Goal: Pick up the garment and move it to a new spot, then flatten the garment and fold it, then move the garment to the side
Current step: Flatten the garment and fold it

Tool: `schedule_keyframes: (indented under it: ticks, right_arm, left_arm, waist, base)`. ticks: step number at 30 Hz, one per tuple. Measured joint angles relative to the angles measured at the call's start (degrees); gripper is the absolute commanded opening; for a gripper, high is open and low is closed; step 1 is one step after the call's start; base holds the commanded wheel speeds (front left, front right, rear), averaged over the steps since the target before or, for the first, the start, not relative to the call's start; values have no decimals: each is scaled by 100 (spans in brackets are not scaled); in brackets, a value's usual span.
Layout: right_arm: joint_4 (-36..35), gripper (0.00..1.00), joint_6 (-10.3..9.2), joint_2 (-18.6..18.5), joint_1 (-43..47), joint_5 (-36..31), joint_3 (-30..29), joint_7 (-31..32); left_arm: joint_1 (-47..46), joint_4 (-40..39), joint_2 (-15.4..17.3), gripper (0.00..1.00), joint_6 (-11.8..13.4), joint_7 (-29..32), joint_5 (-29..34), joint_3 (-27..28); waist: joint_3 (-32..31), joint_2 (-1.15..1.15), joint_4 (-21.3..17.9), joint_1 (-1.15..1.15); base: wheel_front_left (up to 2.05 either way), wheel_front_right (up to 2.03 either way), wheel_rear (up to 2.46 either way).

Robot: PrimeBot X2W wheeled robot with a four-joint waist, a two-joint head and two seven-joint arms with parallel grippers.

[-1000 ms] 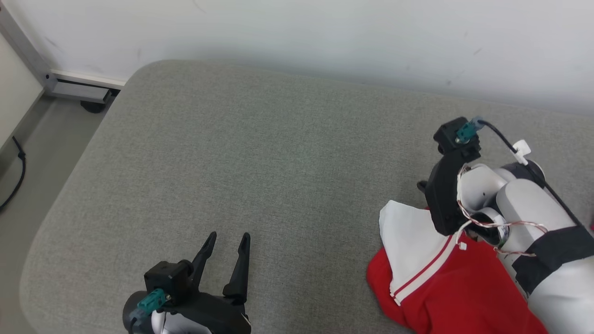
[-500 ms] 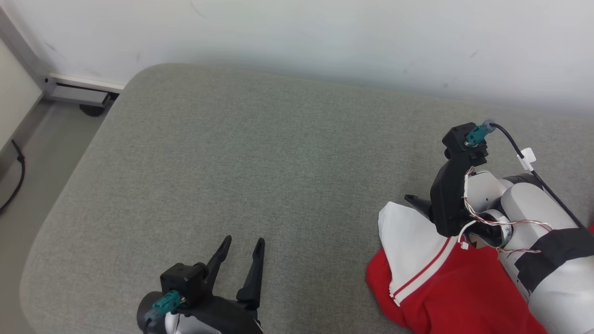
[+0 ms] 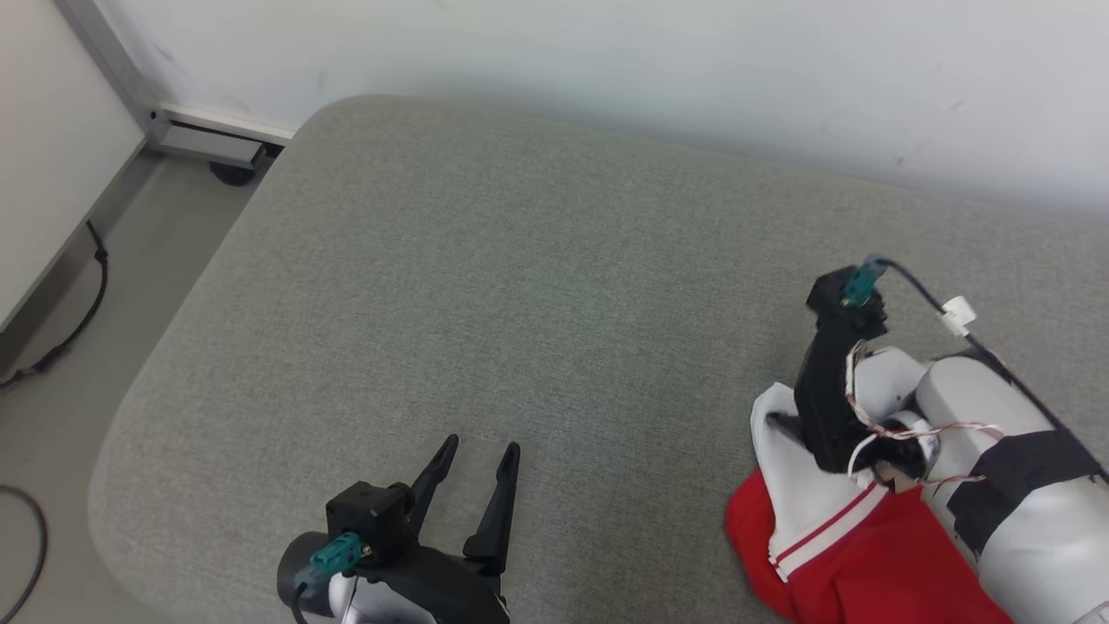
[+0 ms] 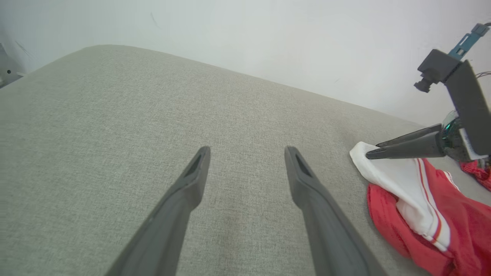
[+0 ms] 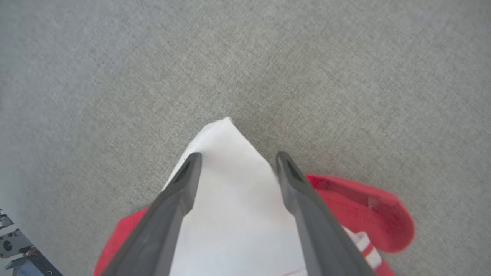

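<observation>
Grey woven tabletop (image 3: 520,286), head camera shifted since earlier; crumpled red garment (image 3: 866,555) at near right. Left wrist: left pincer (image 4: 247,149) wide apart, empty. Right wrist: right pincer (image 5: 238,155) splayed over pointed white flap (image 5: 230,199), holding nothing.

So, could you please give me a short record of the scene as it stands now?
Surface: grey padded top, set against a pale wall
Garment: red and white, bunched at the robot's right, not laid flat
White corner: points away from the red bulk and lies on the surface
Left gripper: open, over bare surface, apart from the garment
Right gripper: open, fingers spread over the white corner, not closed on it
Floor: dark cable at the left, beyond the surface's edge
</observation>
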Motion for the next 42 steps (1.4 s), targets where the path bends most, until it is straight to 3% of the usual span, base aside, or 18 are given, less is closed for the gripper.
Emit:
schedule_keyframes:
  ticks: [3, 4, 5, 6, 20, 32, 37, 42]
  right_arm:
    - [121, 100, 1, 3, 0, -100, 332, 41]
    - [137, 49, 1, -3, 0, -102, 391, 41]
    - [138, 15, 1, -22, 0, -122, 466, 40]
    - [135, 0, 1, -43, -1, -154, 530, 32]
    - [60, 0, 5, -177, -445, 24, 767, -656]
    - [-898, 0, 7, -222, -1173, 357, 698, -2448]
    - [-1646, 0, 7, -454, -873, 433, 723, -3236]
    - [-2351, 0, 7, -1007, 196, 382, 555, -3858]
  left_arm:
    - [-9, 54, 0, 100, 1, -2, -26, 13]
    - [-9, 63, -1, 100, 0, -3, -27, 13]
    - [-9, 69, 0, 100, 0, -10, -29, 13]
    - [-9, 74, -1, 100, 1, -10, -37, 16]
    - [-10, 154, -2, 100, 4, -96, -54, 101]
    - [-7, 235, 42, 100, 14, -160, -89, 191]
    - [15, 241, 143, 100, 63, -202, -89, 248]
    - [184, 242, 185, 100, 76, -209, -89, 307]
  waist:
    - [31, 0, 56, 0]
    - [34, 0, 59, 0]
    - [36, 0, 61, 0]
    - [37, 0, 61, 0]
    - [10, 0, -47, 0]
    - [-117, 0, -256, 0]
    - [-206, -1, -424, 0]
    - [-322, 0, -621, 0]
  base:
    - [0, 0, 0]
    - [0, 0, 0]
    - [0, 0, 0]
    - [0, 0, 0]
    - [0, 0, 0]
    - [0, 0, 0]
    - [0, 0, 0]
    - [0, 0, 0]
